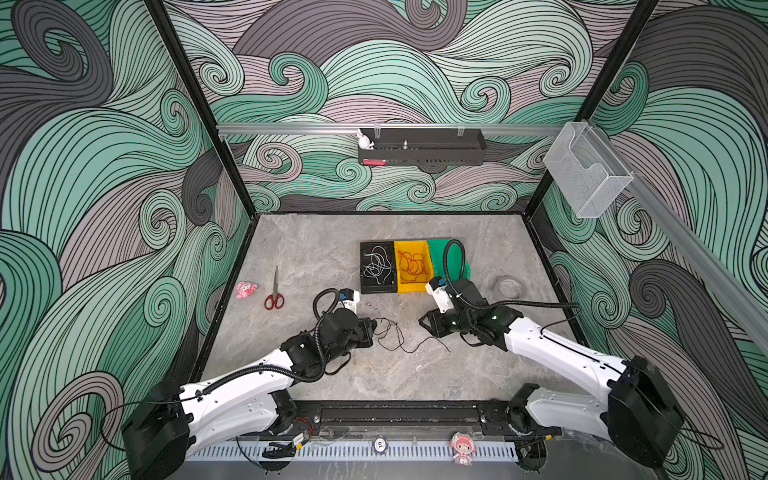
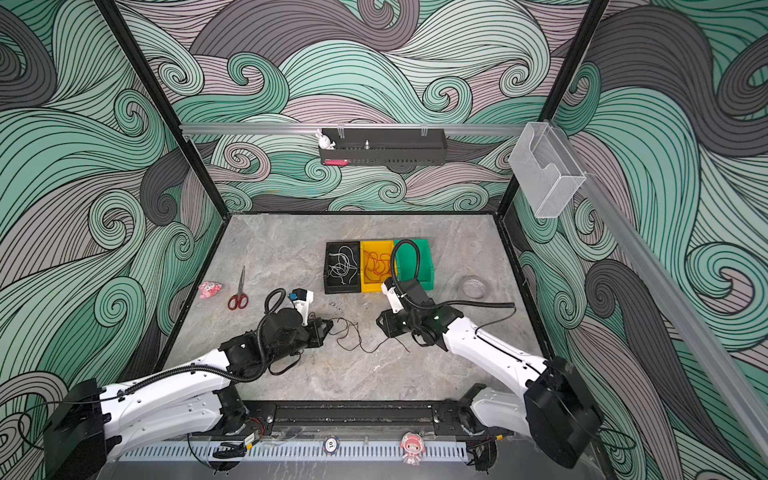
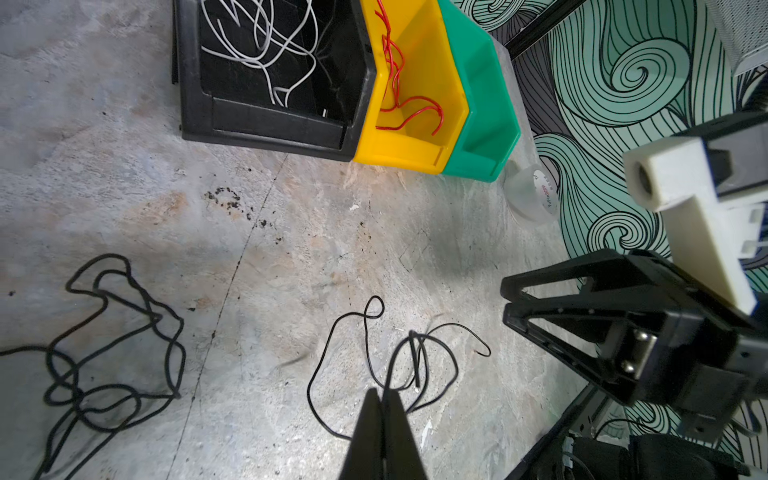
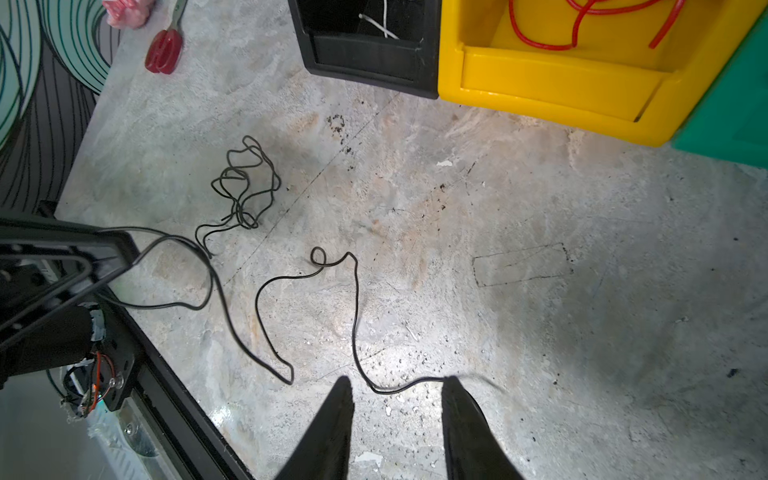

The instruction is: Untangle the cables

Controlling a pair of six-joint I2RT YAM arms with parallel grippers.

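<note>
The black cable [image 4: 354, 316] is lying left-to-right across the near table [image 4: 540, 199], the clenched left pincer [image 3: 384, 397] pinching its left end while the released right pincer [image 4: 399, 386] is hovering near its right end.

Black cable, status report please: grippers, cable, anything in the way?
Left gripper shut on black cable. Right gripper open, cable lying below its jaws. Tangled clump on table beside it. Nothing in the way.

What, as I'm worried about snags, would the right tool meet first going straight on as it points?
Probably the black cable, which crosses just ahead of the right tool; beyond it, only the table. Depth is uncertain.
</note>
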